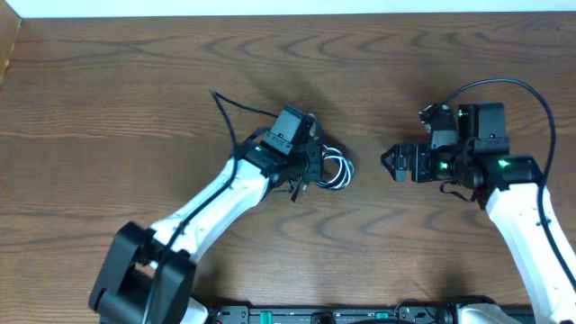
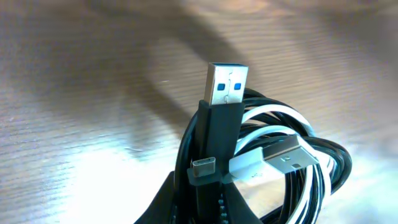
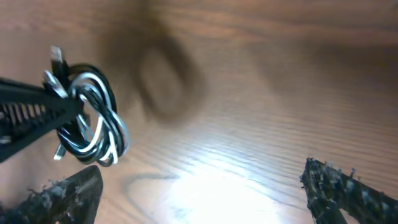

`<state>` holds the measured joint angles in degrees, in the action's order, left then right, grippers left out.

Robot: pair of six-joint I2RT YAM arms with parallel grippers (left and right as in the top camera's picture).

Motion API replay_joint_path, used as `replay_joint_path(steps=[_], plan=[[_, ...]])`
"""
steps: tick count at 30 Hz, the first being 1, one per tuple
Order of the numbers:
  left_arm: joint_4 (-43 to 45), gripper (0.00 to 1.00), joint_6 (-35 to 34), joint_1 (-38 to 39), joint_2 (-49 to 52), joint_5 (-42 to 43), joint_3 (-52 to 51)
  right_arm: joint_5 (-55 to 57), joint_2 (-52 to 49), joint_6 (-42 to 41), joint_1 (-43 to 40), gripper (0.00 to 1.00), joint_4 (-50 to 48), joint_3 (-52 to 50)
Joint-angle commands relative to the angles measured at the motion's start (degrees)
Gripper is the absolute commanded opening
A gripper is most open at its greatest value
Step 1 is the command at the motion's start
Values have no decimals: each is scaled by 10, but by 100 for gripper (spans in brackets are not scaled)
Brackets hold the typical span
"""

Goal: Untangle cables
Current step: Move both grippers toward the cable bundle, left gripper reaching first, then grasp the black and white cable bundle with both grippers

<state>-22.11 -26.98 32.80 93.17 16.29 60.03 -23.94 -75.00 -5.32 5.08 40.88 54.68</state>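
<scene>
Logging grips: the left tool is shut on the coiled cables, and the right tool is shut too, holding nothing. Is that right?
Not quite. The right tool is open wide, as the right wrist view shows, holding nothing. The left tool is shut on the cables, as you said.

robot arms: 2, left arm (image 1: 216, 202) and right arm (image 1: 526, 225)
grippers: 2, left gripper (image 1: 315, 166) and right gripper (image 1: 389, 160)
cable bundle (image 1: 335, 171): 1
white cable (image 2: 273, 115): 1
black cables (image 2: 336, 155): count unclear, too looped
plug ends seen: 3, black USB-A plug (image 2: 227, 84), white USB-A plug (image 2: 280, 158), small USB-C plug (image 2: 204, 167)
table (image 1: 135, 72): 1
</scene>
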Motion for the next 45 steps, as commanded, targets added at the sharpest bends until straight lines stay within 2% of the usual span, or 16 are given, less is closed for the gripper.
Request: replay_joint_path(steps=[1,9,11,14,16,18,28,39,41,44,45], plan=[[-3,8,3,9,-21,39,9,-78,-31,42,17,97,1,10],[-19,7,3,36,-21,37,6,-108,-95,67,80,88,-27,10],[-21,8,3,37,-21,36,5,-107,-100,67,89,79,-32,10],[-23,7,3,37,-21,36,5,-97,-102,67,96,57,-34,10],[-22,8,3,37,-21,36,5,-85,-102,67,96,38,-32,10],[-23,8,3,37,-21,36,5,-85,-102,67,96,26,-31,10],[-14,8,1,37,-21,42,5,-111,-102,67,97,30,-12,9],[-13,8,1,35,-21,42,5,-101,-103,67,97,1,-12,9],[-19,7,9,30,-21,38,5,-30,-103,54,96,1,-11,7],[-48,8,14,10,-21,36,5,294,-106,-143,96,1,23,5],[-54,7,14,6,-21,36,5,334,-107,-172,96,1,31,3]])
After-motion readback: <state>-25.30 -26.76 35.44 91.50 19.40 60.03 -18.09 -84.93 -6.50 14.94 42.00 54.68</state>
